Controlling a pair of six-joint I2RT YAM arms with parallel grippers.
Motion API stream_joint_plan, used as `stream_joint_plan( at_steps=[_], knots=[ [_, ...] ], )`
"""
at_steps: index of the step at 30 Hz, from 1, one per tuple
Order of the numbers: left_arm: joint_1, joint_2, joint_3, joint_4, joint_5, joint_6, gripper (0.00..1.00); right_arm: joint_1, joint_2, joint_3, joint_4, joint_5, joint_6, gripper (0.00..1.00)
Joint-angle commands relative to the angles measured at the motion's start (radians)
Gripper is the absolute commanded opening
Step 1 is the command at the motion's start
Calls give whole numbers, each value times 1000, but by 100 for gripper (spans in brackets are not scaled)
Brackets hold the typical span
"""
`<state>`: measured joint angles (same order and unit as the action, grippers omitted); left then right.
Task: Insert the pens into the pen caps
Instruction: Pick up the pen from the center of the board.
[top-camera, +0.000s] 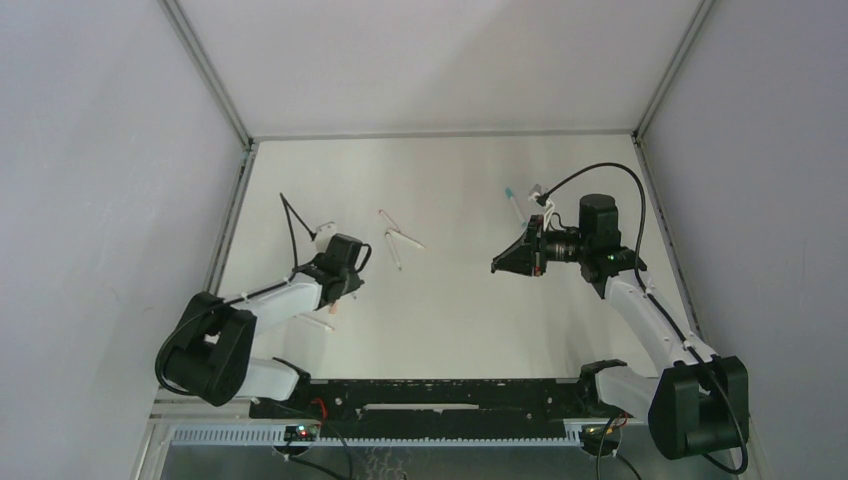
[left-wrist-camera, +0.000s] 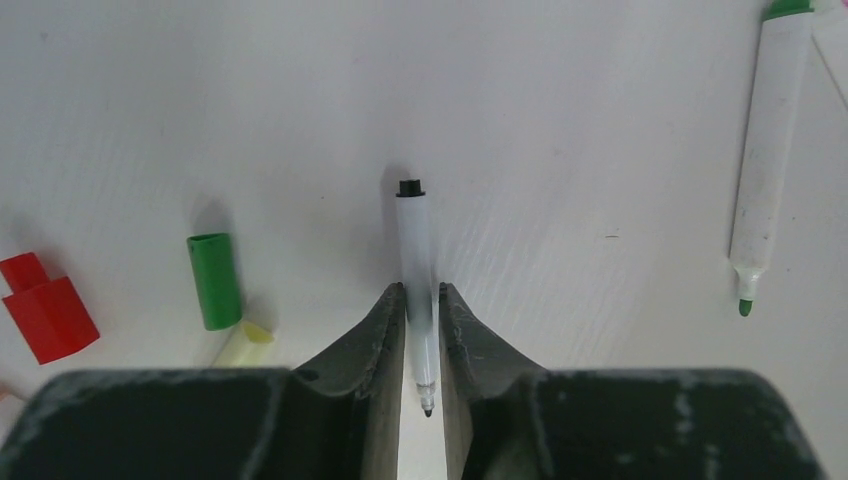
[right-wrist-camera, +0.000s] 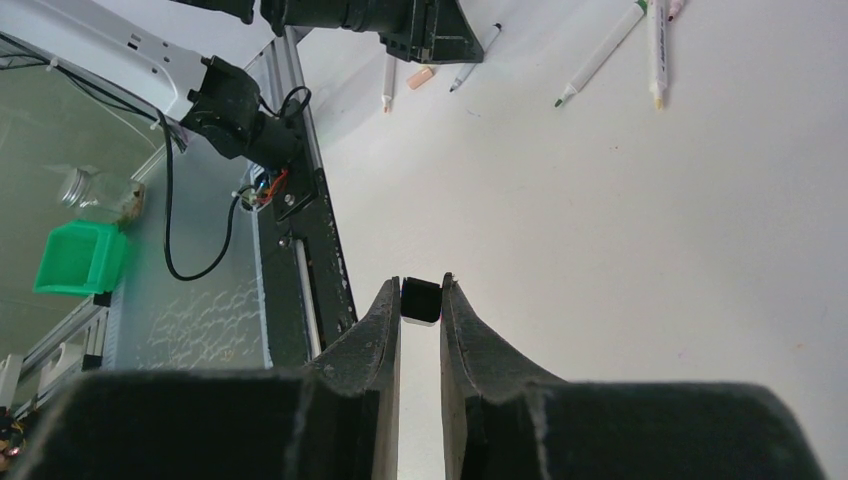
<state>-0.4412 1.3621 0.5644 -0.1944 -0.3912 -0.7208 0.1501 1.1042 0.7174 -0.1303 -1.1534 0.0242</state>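
Note:
My left gripper (left-wrist-camera: 422, 292) is closing on a white pen (left-wrist-camera: 415, 240) whose black tip points back between the fingers. It hangs low over the table at the left (top-camera: 336, 298). My right gripper (right-wrist-camera: 421, 285) is shut on a small black pen cap (right-wrist-camera: 421, 301), held above the table at the right (top-camera: 497, 265) and aimed left. A green cap (left-wrist-camera: 214, 280), a red cap (left-wrist-camera: 45, 305) and a pale yellow cap (left-wrist-camera: 243, 345) lie left of the white pen. A green-tipped pen (left-wrist-camera: 765, 160) lies to its right.
More pens lie mid-table (top-camera: 405, 238) (top-camera: 388, 218), and one with a teal end (top-camera: 513, 200) lies behind the right arm. A peach cap (right-wrist-camera: 421, 77) sits near the left gripper. The metal frame rail (top-camera: 232, 215) borders the table at the left.

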Motion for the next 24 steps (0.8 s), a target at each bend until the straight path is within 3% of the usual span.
stream_joint_plan(
  at_steps=[1,4,8,11,19,24],
  knots=[
    [-24,45,-23,-5,3,-30,22,-7,-27,39,23,-14,-2,0],
    [-34,66,-22,0,3,-32,20,-8,-29,39,24,-15,0,0],
    [-47,70,-23,2,2,-29,6,-11,-30,39,21,-16,-2,0],
    [-65,42,-31,-2,-2,-26,2,-11,-29,39,20,-15,-6,0],
    [-145,-117,-64,-46,-30,-32,0,-11,-27,39,13,-9,-19,0],
    [-202,-208,-97,-24,25,-10,0,-6,-24,39,-6,-4,-55,0]
  ],
)
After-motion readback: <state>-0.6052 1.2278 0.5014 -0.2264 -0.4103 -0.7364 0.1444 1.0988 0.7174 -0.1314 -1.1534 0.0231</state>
